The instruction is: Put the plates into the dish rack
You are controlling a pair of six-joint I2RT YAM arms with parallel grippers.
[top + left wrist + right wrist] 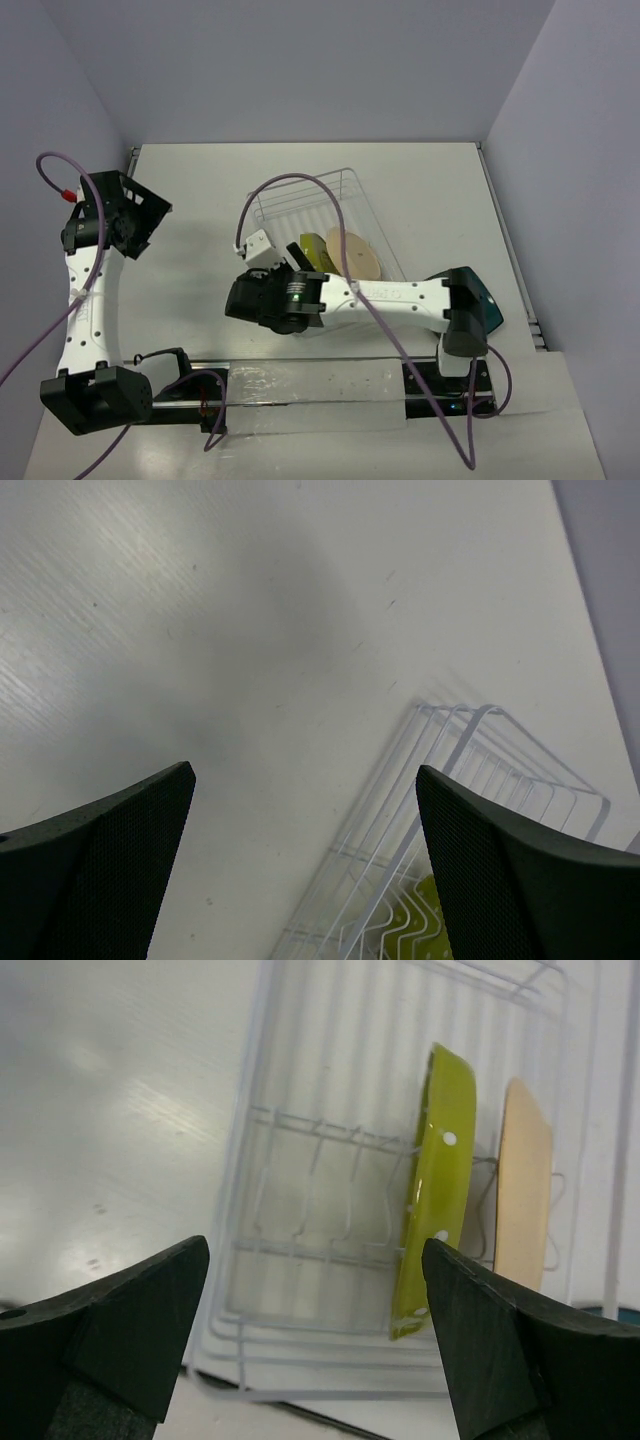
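Note:
The white wire dish rack (300, 205) stands mid-table. The yellow-green dotted plate (318, 252) and the beige plate (357, 256) stand on edge in its near right part. The dark teal plate (491, 303) lies on the table at the right, partly under my right arm. My right gripper (285, 272) is open and empty over the rack's near left corner. In its wrist view the gripper (315, 1248) frames the rack (300, 1130), with the green plate (435, 1190) and the beige plate (525, 1190) to the right. My left gripper (150, 225) is open and empty, well left of the rack.
In the left wrist view the open gripper (305, 772) looks over bare table toward the rack's corner (450, 740), with the green plate (415, 925) behind the wires. Grey walls close the table at the back and both sides. The right arm's cable loops over the rack.

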